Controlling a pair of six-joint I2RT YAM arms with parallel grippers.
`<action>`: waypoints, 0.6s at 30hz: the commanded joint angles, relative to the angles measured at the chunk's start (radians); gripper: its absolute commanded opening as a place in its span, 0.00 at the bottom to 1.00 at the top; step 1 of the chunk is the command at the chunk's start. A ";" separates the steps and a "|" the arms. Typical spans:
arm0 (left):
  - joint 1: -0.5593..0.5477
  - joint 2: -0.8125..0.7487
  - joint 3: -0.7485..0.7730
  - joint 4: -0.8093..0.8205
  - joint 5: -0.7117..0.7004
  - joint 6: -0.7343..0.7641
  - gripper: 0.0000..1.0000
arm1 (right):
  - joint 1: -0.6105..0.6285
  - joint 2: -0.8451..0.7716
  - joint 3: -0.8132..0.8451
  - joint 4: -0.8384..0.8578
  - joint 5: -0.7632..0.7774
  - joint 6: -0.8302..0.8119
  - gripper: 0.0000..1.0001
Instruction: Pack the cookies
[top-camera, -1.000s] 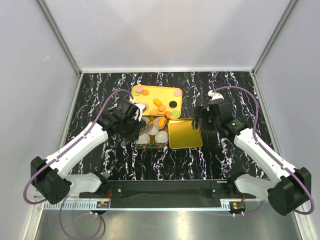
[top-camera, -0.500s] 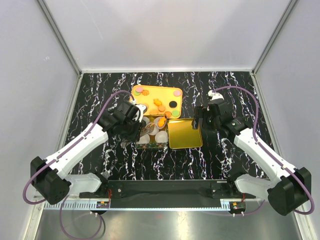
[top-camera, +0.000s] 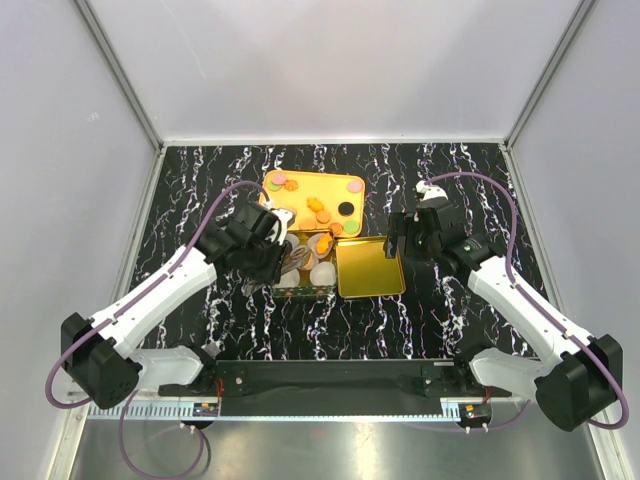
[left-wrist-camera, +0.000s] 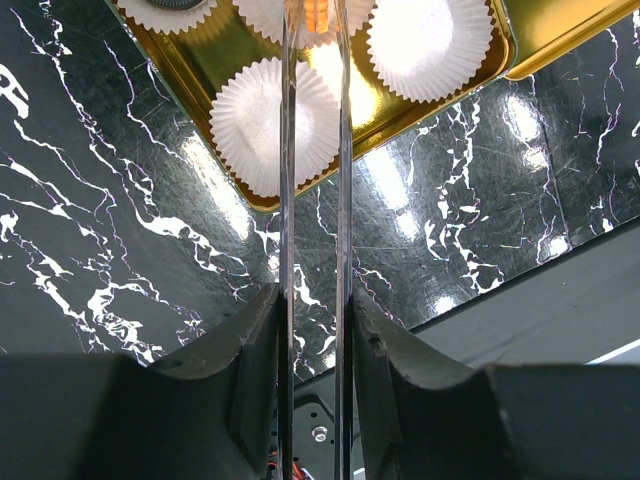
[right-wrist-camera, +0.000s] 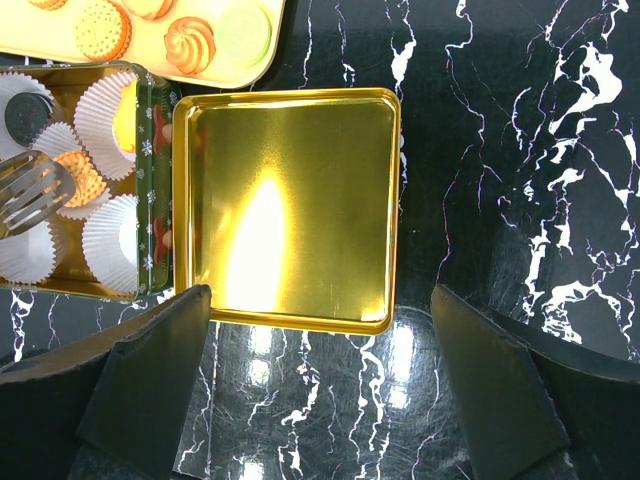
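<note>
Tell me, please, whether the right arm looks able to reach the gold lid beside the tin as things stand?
Probably yes. The right gripper hangs open close by the gold lid, which lies bare and face up, and the left gripper is over the tin beside it.

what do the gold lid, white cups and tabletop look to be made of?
The gold lid is likely thin metal with a polished finish: mirror glare, rolled rim. The pleated cups look like matte white paper with fine crimped walls. The tabletop is glossy black with white veins; it could be stone or printed laminate, can't tell.
</note>
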 joint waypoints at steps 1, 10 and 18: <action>-0.004 -0.013 0.017 0.026 0.017 0.005 0.36 | -0.003 -0.009 0.025 0.021 0.008 -0.013 1.00; -0.004 -0.019 0.048 0.014 -0.018 0.007 0.38 | -0.004 -0.009 0.025 0.018 0.005 -0.010 1.00; -0.004 -0.016 0.097 -0.004 -0.089 0.013 0.40 | -0.003 -0.007 0.028 0.018 0.002 -0.012 1.00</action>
